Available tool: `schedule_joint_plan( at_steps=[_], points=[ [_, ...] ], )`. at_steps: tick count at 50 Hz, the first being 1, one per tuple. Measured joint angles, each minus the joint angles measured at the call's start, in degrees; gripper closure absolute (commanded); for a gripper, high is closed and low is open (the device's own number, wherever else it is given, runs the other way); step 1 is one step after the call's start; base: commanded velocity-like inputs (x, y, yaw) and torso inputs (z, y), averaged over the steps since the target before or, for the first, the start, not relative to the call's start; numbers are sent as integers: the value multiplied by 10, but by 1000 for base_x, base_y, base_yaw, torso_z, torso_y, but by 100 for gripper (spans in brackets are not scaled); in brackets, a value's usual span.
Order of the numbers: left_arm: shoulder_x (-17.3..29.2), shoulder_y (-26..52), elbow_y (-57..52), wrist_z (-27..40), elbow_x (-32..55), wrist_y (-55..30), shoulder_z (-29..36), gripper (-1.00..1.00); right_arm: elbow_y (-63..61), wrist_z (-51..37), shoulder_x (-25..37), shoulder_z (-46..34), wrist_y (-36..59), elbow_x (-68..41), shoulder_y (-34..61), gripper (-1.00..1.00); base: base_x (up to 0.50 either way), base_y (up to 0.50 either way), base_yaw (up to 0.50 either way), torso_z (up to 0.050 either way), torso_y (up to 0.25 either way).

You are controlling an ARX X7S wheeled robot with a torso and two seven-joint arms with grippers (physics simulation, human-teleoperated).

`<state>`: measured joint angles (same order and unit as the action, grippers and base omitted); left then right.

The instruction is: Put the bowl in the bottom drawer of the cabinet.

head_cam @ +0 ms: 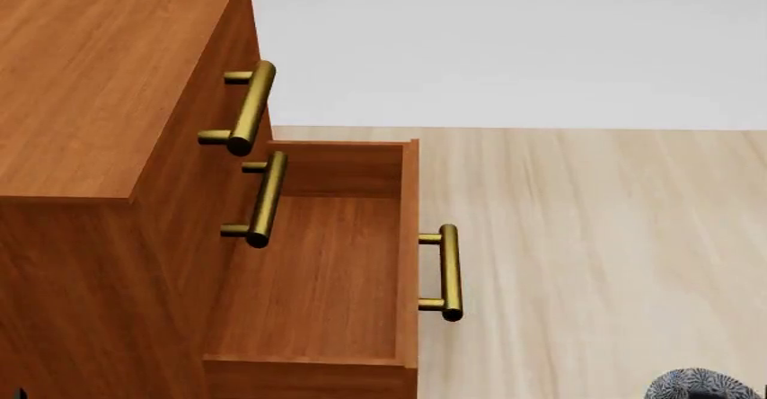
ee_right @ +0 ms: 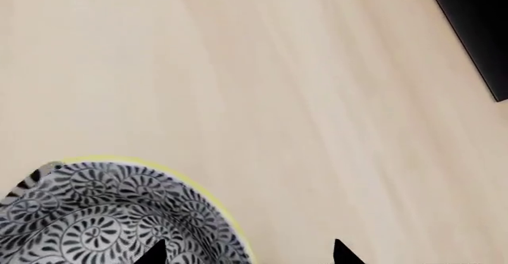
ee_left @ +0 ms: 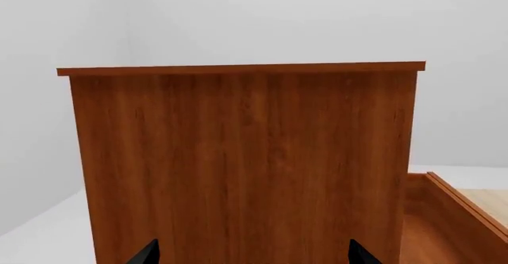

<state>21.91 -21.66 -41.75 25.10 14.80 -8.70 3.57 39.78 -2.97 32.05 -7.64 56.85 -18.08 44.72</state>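
Already the bottom drawer (head_cam: 318,273) stands open.
Right gripper (ee_right: 250,253) spread, perhaps straddling the bowl (ee_right: 103,216) rim; left gripper (ee_left: 252,253) released.

Bottom drawer (head_cam: 323,273) pulled out rightward from the cabinet (head_cam: 96,75); bowl (head_cam: 707,385) further right.

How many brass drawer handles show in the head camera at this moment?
3. One handle on the top drawer front, one handle on the middle front just below it, and one handle on the pulled-out bottom drawer. None looks hidden.
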Motion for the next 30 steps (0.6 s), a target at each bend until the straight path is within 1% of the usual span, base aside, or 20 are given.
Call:
schedule_joint_plan(
  at_steps=[27, 28, 30],
  points=[
    [4, 1, 2, 5, 2, 1, 3, -100, 47, 3, -5, -9, -32, -1, 12, -100, 0, 0, 0, 0, 0],
    [4, 1, 2, 5, 2, 1, 3, -100, 48, 3, -5, -9, -33, -1, 12, 100, 11, 0, 0, 0, 0],
    [4, 1, 2, 5, 2, 2, 3, -100, 48, 4, -6, -10, -35, -7, 13, 100, 0, -1, 0, 0, 0]
  ],
)
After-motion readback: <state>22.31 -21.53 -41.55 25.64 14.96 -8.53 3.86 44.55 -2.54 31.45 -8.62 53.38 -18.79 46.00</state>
